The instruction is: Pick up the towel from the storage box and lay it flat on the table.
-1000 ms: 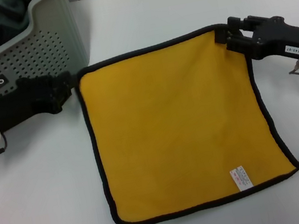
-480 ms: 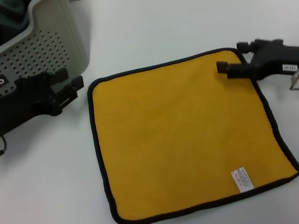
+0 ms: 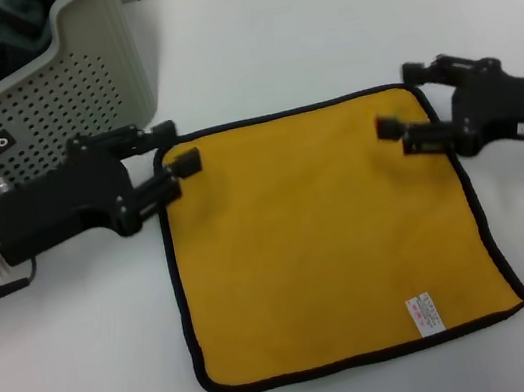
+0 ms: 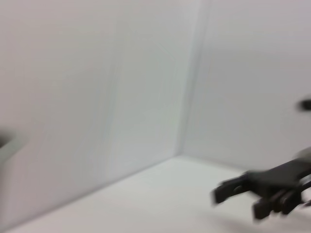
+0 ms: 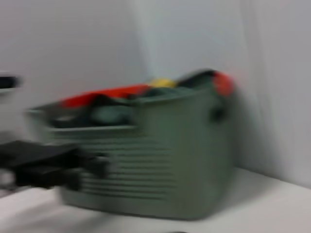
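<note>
Both arms are held low and level, reaching in from opposite sides. The towel [image 3: 325, 236], soft mustard cloth with black binding, is spread flat on the smooth white tabletop [image 3: 315, 34], beside the perforated storage box [image 3: 41, 93]. The left tool [image 3: 175, 147] and right tool [image 3: 396, 103] are seen spread apart over the far corners, gripping nothing.

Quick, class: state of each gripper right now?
Left gripper: open, holding nothing, over the towel's far left corner.
Right gripper: open, empty, over its far right corner.

towel [image 3: 320, 236]: mustard, black-edged, flat on table [image 3: 315, 34]; storage box [image 3: 70, 88]: grey-green, perforated, just beside
</note>
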Robot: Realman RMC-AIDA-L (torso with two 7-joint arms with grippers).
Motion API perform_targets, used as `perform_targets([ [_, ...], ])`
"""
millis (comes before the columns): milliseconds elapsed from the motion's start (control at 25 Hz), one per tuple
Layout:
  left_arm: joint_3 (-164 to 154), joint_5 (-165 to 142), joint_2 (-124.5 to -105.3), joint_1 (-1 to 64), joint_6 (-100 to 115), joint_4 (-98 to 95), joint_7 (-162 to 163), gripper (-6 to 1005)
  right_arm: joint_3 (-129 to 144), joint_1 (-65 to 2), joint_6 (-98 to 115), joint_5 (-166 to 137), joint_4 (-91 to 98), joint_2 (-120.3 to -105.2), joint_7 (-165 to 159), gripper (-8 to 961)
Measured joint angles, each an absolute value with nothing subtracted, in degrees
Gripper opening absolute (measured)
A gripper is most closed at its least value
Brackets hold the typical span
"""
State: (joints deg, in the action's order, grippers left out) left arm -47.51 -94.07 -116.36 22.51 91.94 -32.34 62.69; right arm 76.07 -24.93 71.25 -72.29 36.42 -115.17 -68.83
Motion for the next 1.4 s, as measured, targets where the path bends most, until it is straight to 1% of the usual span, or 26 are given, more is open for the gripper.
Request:
perform_targets([
  [120, -47.9, -94.06, -116.36, 22.9, 98.93, -32.34, 59.97, 422, 76.36, -26.14, 81.96, -75.59, 35.71, -114.41, -64.95, 856],
  [200, -48.06, -94.4, -116.28, 23.13, 102.76, -32.07, 58.08, 423, 76.41, -27.52, 87.42, -78.76, 35.08, -114.34, -64.04, 856],
  [360, -48.08, -94.47, -115.8, 23.09, 108.38, -30.78, 55.69, 423, 76.31, -28.41, 92.48, -81.14, 34.67, -115.12, -63.61, 855],
  [520, -48.08, -95.08, -115.5, 22.26, 110.21, -30.01, 55.39, 424, 76.45, -28.37, 93.82, -80.84, 34.64, -115.59, -62.84, 855],
  [760, -48.08, -95.51, -115.27, 21.09, 110.21, -29.19, 54.6, 613, 76.47, -28.87, 94.74, -80.76, 34.15, -115.9, -62.34, 855],
  [960, -48.07, -95.58, -115.2, 20.52, 110.21, -29.18, 53.56, 676, 76.36, -29.17, 94.81, -80.67, 34.08, -116.02, -62.43, 855],
  [1400, -47.9, -95.63, -115.23, 20.48, 109.8, -29.18, 52.61, 675, 76.25, -29.07, 94.88, -79.35, 33.39, -116.01, -62.31, 855],
])
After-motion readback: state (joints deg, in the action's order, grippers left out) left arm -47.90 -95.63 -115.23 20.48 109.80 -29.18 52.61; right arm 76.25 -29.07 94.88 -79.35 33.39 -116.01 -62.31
